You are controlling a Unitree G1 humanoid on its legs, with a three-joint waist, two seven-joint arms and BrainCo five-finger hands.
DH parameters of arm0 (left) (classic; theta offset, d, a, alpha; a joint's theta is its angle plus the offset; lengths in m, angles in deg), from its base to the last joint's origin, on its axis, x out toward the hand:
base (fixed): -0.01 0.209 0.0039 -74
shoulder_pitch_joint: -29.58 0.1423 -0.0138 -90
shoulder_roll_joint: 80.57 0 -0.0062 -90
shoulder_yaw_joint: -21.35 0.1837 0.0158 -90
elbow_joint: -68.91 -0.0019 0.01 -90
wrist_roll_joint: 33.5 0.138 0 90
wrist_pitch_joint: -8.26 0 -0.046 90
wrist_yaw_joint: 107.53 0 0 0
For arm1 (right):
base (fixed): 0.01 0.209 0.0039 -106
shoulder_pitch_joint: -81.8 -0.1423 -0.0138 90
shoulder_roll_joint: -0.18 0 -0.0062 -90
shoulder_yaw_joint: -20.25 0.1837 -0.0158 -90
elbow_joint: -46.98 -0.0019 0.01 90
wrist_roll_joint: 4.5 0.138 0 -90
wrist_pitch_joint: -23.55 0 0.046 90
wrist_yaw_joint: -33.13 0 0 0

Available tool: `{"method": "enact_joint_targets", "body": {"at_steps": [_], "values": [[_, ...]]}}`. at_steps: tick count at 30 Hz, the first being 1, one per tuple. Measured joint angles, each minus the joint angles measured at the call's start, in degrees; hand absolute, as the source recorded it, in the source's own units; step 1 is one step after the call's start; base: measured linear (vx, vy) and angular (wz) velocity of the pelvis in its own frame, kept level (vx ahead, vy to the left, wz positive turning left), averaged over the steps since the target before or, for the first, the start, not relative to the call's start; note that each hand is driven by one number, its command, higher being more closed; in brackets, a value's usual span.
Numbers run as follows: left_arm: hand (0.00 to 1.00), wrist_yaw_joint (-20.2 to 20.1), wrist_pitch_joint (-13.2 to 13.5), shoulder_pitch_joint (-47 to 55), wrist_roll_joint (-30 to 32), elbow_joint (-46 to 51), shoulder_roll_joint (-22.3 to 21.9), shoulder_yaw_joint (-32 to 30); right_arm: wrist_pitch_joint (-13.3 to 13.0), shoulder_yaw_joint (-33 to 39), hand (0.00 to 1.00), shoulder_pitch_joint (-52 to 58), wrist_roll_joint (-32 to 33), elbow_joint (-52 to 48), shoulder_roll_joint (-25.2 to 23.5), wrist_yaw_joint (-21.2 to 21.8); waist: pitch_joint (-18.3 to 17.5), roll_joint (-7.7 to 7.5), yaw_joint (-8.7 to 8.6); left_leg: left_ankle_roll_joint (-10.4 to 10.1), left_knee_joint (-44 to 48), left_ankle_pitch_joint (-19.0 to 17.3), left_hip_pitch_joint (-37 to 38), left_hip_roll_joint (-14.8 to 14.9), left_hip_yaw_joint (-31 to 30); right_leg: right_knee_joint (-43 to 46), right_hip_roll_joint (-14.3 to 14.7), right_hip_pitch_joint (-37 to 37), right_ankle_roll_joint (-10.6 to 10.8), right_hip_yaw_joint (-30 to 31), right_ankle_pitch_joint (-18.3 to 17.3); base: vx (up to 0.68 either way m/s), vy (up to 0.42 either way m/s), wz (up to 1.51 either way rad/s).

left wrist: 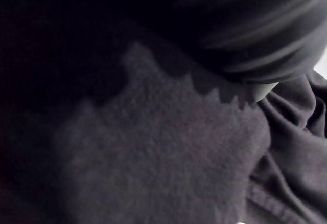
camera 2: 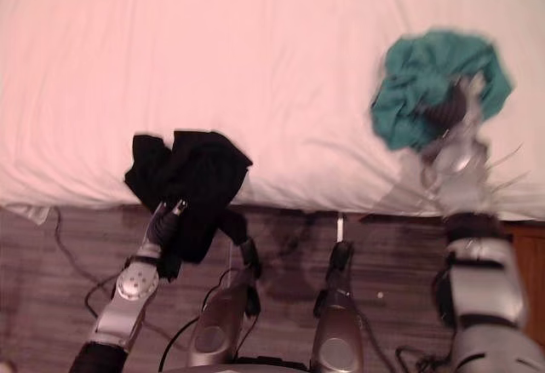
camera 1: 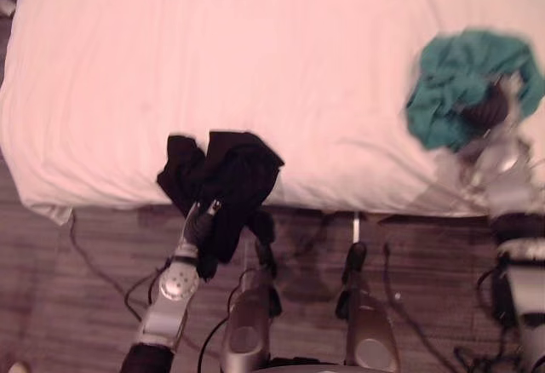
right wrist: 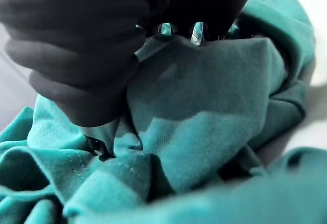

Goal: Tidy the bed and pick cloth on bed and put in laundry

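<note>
Left hand (camera 1: 197, 225) buried in black cloth (camera 1: 230, 173), grip unclear; right hand (camera 2: 454, 105) open at teal cloth (camera 2: 410, 92) on bed (camera 1: 213, 49).

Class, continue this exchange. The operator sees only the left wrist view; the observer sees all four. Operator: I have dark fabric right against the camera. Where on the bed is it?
Observer: The black cloth lies at the bed's near edge, partly hanging over it, the left hand at its lower part.
Operator: Any other clothing?
Observer: A teal cloth sits bunched on the bed, toward the robot's right.
Operator: Is the right hand free?
Observer: Yes, the right hand is open at the teal cloth, not yet holding it.
</note>
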Motion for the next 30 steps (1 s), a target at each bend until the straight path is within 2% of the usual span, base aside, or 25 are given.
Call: {"method": "enact_joint_targets", "body": {"at_steps": [1,2,3,5,7,11,14,17,19,21,22,23,24,25,26,27,28,29,30], "values": [[1.0,0.0,-0.2,0.4,-0.3,-0.7,-0.7,-0.8,-0.1,1.0,1.0,3.0,0.7,-1.4,-3.2,-0.2,-0.9,-0.7,-0.27,-0.2,0.0,-0.2,1.0,0.1,0.6,0.1,0.1,0.7,-0.1,0.4,-0.4,0.12,-0.004,-0.34],[1.0,0.1,-0.8,1.7,-1.2,-1.6,-2.4,-2.6,-0.4,2.5,1.0,9.0,2.8,-4.0,-10.3,-0.4,-3.0,-2.04,-1.18,-0.6,0.0,-1.1,3.7,0.4,1.9,0.5,0.4,2.4,0.1,1.5,-1.5,0.11,-0.003,-0.48],[1.0,0.1,-1.3,2.7,-1.7,-2.2,-3.7,-3.1,-0.7,3.2,1.0,14.2,4.2,-5.6,-15.1,-0.5,-4.7,-2.8,-1.27,-0.9,0.0,-1.9,6.0,0.6,3.0,1.0,0.7,3.5,0.0,2.7,-2.2,0.09,-0.001,-0.52],[1.0,0.1,-1.8,4.6,-2.0,-2.3,-6.5,-3.5,-0.7,3.4,1.0,22.6,7.3,-7.3,-21.0,-0.5,-7.9,-3.43,-1.51,-1.3,0.0,-3.0,8.8,0.9,4.5,1.3,1.0,5.2,0.2,4.1,-3.0,0.08,0.01,-0.41],[1.0,0.2,-2.2,6.1,-2.9,-2.4,-9.5,-4.2,0.1,3.4,1.0,31.6,10.0,-8.7,-25.3,0.0,-10.0,-3.45,-2.89,-1.4,0.0,-3.8,11.5,0.9,5.3,1.2,1.1,7.5,0.3,4.3,-3.4,0.03,0.013,-0.23],[1.0,0.3,-2.5,8.6,-3.2,-2.5,-10.8,-4.6,0.5,2.5,1.0,40.1,12.8,-9.1,-28.1,1.2,-11.8,-3.17,-4.15,-1.4,0.0,-4.1,12.9,0.9,5.1,0.8,1.1,9.0,0.1,4.3,-3.7,-0.01,0.004,-0.02],[1.0,0.4,-2.7,10.7,-3.5,-2.7,-11.4,-5.0,0.5,-0.3,1.0,45.6,13.7,-10.7,-28.2,2.6,-12.7,-2.66,-4.08,-1.5,0.0,-4.2,13.1,0.9,4.2,0.6,1.0,9.7,0.1,3.6,-3.7,-0.04,-0.002,0.11],[1.0,1.5,-3.1,12.2,-4.1,-5.3,-12.0,-5.0,0.6,-4.0,1.0,46.4,13.6,-10.4,-28.0,3.7,-13.6,-2.22,-3.97,-1.7,-0.1,-4.3,13.0,0.8,3.0,0.2,0.7,10.7,0.5,2.3,-3.8,-0.03,-0.002,0.22],[1.0,1.7,-3.2,12.7,-4.2,-6.5,-12.4,-5.0,0.6,-6.9,1.0,45.7,13.3,-10.0,-27.5,3.9,-14.2,-2.05,-3.3,-1.6,-0.2,-4.3,11.6,0.6,0.7,-0.3,0.4,11.4,0.6,0.1,-3.8,-0.06,-0.008,0.62],[1.0,2.6,-3.2,11.5,-5.3,-6.5,-13.2,-5.0,0.5,-9.5,1.0,42.9,12.4,-8.0,-27.2,4.1,-14.4,-2.08,-1.38,-1.7,1.7,-4.2,6.5,0.4,-4.8,0.5,-0.5,11.6,1.0,-6.8,-4.4,-0.05,-0.009,1.35],[1.0,2.7,-3.2,11.2,-5.4,-6.5,-13.3,-5.1,0.5,-9.9,1.0,42.3,12.0,-8.0,-27.0,3.8,-14.4,-2.02,-1.01,-1.3,1.6,-4.5,5.4,0.5,-4.9,0.7,-0.7,11.7,1.0,-8.9,-4.5,-0.02,0.003,2.19],[1.0,3.1,-3.2,10.5,-5.4,-6.6,-13.2,-5.1,0.5,-10.1,1.0,40.7,11.0,-8.0,-26.8,3.4,-14.3,-2.09,-0.88,2.2,1.4,-6.7,2.7,0.7,-2.2,0.7,-1.8,12.9,1.0,-16.1,-4.3,0.05,0.033,2.58],[1.0,3.7,-3.2,9.9,-5.4,-7.0,-13.3,-5.7,0.5,-10.0,1.0,39.2,10.9,-7.7,-26.6,3.3,-14.4,-2.77,-0.65,5.9,2.3,-8.9,1.7,1.1,4.4,0.7,-3.2,14.2,1.0,-22.0,-4.6,0.05,0.03,2.72],[1.0,4.0,-3.2,9.7,-5.4,-7.3,-13.6,-6.3,0.5,-10.0,1.0,38.2,10.8,-7.4,-26.3,3.3,-14.3,-3.01,-0.62,7.4,3.2,-9.6,1.0,1.8,8.8,0.7,-3.9,15.1,1.2,-24.6,-4.9,0.11,0.141,2.58],[1.0,5.0,-3.2,9.6,-5.5,-7.8,-13.5,-6.8,0.5,-10.0,1.0,35.5,9.4,-6.8,-25.0,2.4,-14.2,-2.06,-0.18,8.4,7.7,-9.4,0.1,5.7,22.0,2.2,-4.6,16.9,2.1,-30.8,-5.7,0.12,0.197,2.37],[1.0,5.3,-3.3,10.2,-5.7,-8.1,-13.6,-7.2,0.5,-9.9,1.0,34.9,8.7,-6.7,-24.0,1.6,-14.3,-1.67,0.28,9.8,10.5,-7.6,0.2,8.2,29.8,3.0,-5.0,19.0,3.1,-35.3,-6.5,0.16,0.245,2.29],[1.0,5.4,-3.3,10.5,-5.9,-8.1,-13.6,-7.2,0.5,-9.9,1.0,35.0,8.5,-6.7,-23.4,1.1,-14.6,-1.28,0.54,9.4,11.3,-6.2,0.3,8.7,32.0,3.3,-5.2,20.3,3.3,-37.8,-6.6,0.17,0.223,2.25],[1.0,5.4,-3.3,11.3,-6.3,-7.9,-13.6,-7.3,0.8,-9.9,1.0,35.4,7.7,-6.7,-22.2,0.9,-15.1,-0.5,0.79,7.5,11.2,-1.9,-0.4,8.2,32.6,4.8,-5.9,22.4,3.7,-43.5,-6.9,0.14,0.179,1.85],[1.0,5.5,-3.3,11.4,-6.3,-7.9,-13.7,-7.4,0.9,-10.0,1.0,35.3,7.4,-6.7,-22.4,0.8,-15.1,-0.99,0.8,7.6,11.3,-1.9,-1.2,6.8,30.6,5.5,-6.7,23.2,4.0,-45.3,-7.1,0.18,0.199,2.07]]}}
